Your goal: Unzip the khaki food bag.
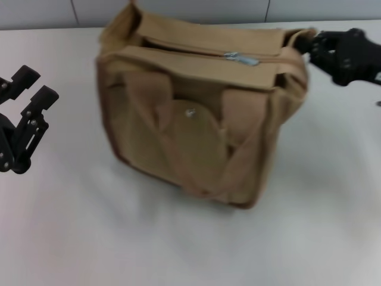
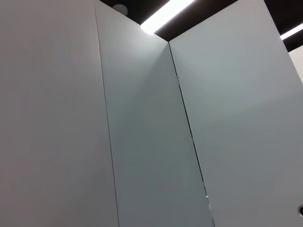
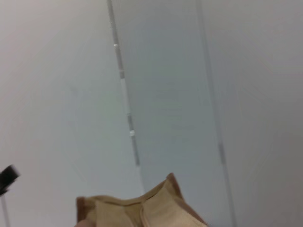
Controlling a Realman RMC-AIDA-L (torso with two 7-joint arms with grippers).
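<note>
Head view: I'm seeing the khaki bag (image 1: pixel 202 113) sitting centre frame on the table (image 1: pixel 71 226), my right gripper (image 1: pixel 308 44) seemingly pinching its upper-right corner, left gripper (image 1: pixel 34 84) idling apart at left edge.

Khaki food bag (image 1: pixel 202 119) stood mid-table (image 1: pixel 178 250), the only obstacle. Bare tabletop lay open in front and between bag and left gripper (image 1: pixel 34 90), well apart. Right gripper (image 1: pixel 306 44) crowded the bag's top right corner; zipper pull (image 1: pixel 241 58) unobstructed from above.
</note>
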